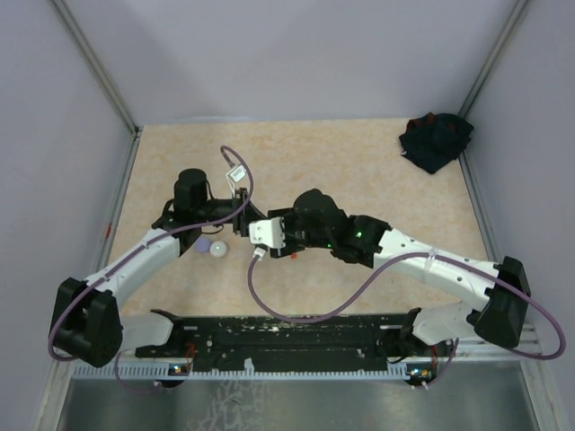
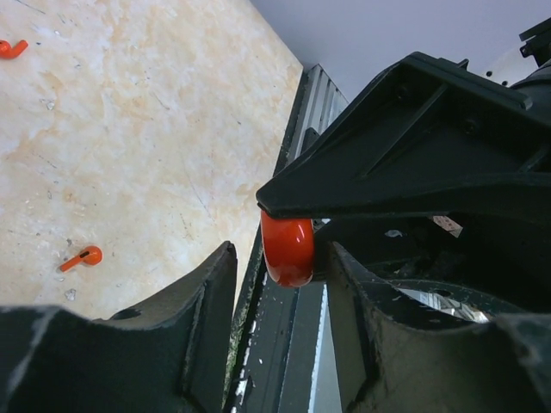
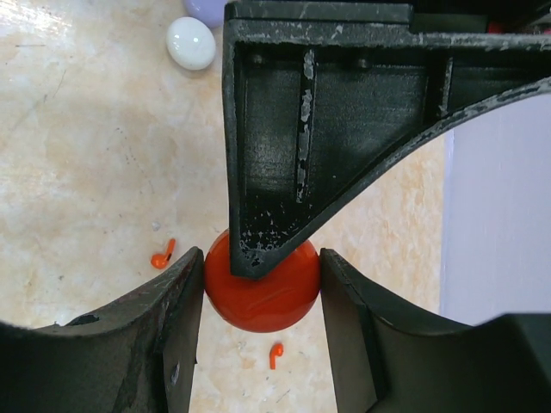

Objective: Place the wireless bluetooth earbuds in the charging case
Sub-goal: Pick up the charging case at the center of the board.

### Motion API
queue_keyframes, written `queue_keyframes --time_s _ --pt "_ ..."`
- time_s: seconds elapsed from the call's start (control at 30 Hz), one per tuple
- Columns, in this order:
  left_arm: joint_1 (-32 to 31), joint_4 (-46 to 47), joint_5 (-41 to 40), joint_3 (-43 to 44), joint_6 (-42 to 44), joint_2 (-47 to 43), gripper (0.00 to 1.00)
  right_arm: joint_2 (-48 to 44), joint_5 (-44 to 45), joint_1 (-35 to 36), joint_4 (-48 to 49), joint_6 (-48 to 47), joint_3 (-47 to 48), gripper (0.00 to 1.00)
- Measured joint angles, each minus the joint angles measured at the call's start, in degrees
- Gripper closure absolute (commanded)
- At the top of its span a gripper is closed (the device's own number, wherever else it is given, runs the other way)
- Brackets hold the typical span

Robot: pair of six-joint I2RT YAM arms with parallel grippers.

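Note:
A round orange charging case (image 3: pixel 263 297) hangs above the table, pinched across its rim by my right gripper (image 3: pixel 260 258), whose fingers touch it on both sides. My left gripper (image 2: pixel 281 258) is open, its fingers flanking the two faces of the same case (image 2: pixel 287 249) with small gaps; one left finger covers the case's upper part in the right wrist view. Two tiny orange earbuds (image 3: pixel 162 255) (image 3: pixel 275 354) lie on the table below; they also show in the left wrist view (image 2: pixel 82 256) (image 2: pixel 10 48). In the top view both grippers (image 1: pixel 235 212) (image 1: pixel 254 224) meet mid-table and hide the case.
A white round case (image 3: pixel 190 43) (image 1: pixel 218 249) and a lavender one (image 3: pixel 207 10) (image 1: pixel 203 244) lie side by side left of the grippers. A black cloth (image 1: pixel 436 139) sits at the far right corner. The black rail (image 1: pixel 296 337) runs along the near edge.

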Motion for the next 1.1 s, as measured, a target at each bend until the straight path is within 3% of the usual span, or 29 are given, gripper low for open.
queue_keyframes --time_s 0.17,0.4,0.63,0.8,0.93,1.1 --pt "-0.5 0.1 0.5 0.0 0.0 0.3 0.68 0.4 0.2 0.5 0.0 -0.3 0.0 0.58" --pt "-0.6 0.1 0.9 0.0 -0.4 0.8 0.95 0.9 1.3 0.9 -0.2 -1.2 0.0 0.43" --pt "-0.6 -0.9 0.8 0.0 3.6 0.4 0.97 -0.6 3.7 1.0 0.0 -1.1 -0.9 0.28" --pt "-0.6 -3.5 -1.7 -0.4 8.2 -2.4 0.97 -5.5 5.8 0.8 0.6 -0.4 -3.2 0.24" --pt "-0.6 -2.7 -4.6 -2.4 10.7 -6.7 0.98 -8.7 4.5 -0.7 1.4 4.4 -3.5 0.2" --pt "-0.5 3.6 -8.1 -8.1 12.0 -13.0 0.98 -11.5 -4.1 -7.0 5.2 15.6 -5.4 0.19"
